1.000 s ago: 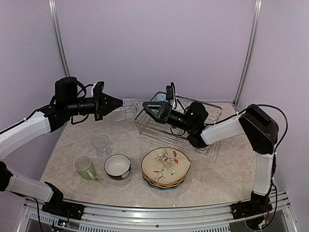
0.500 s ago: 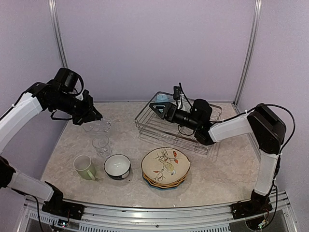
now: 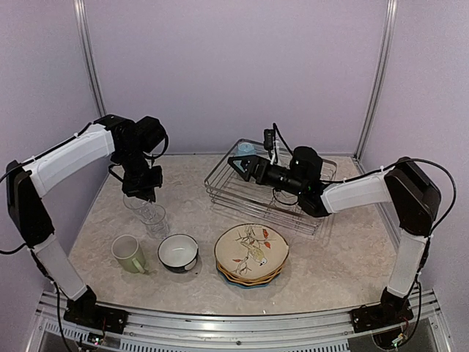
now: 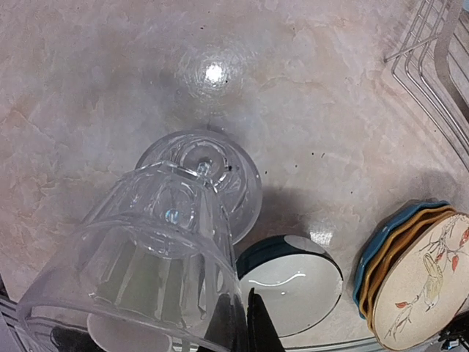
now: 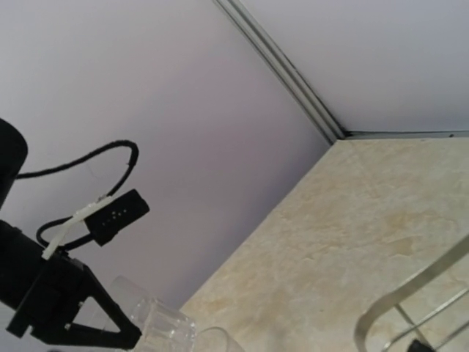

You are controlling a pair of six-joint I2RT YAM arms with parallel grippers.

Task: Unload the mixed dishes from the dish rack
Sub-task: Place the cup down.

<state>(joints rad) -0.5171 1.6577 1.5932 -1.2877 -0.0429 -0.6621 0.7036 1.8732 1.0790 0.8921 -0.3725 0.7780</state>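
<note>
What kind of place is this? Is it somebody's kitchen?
Probably a robot lab booth, not a home kitchen. A left arm and right arm stand at a marble-look table. Plain lilac walls and metal posts enclose it. A wire dish rack is the only kitchen-like fixture.

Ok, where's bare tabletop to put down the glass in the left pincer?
For the held glass, bare marble lies behind the standing glass, left of the dish rack, and front right, beside the plate stack. Crowded: front left, where green mug, bowl and plates sit in a row.
</note>
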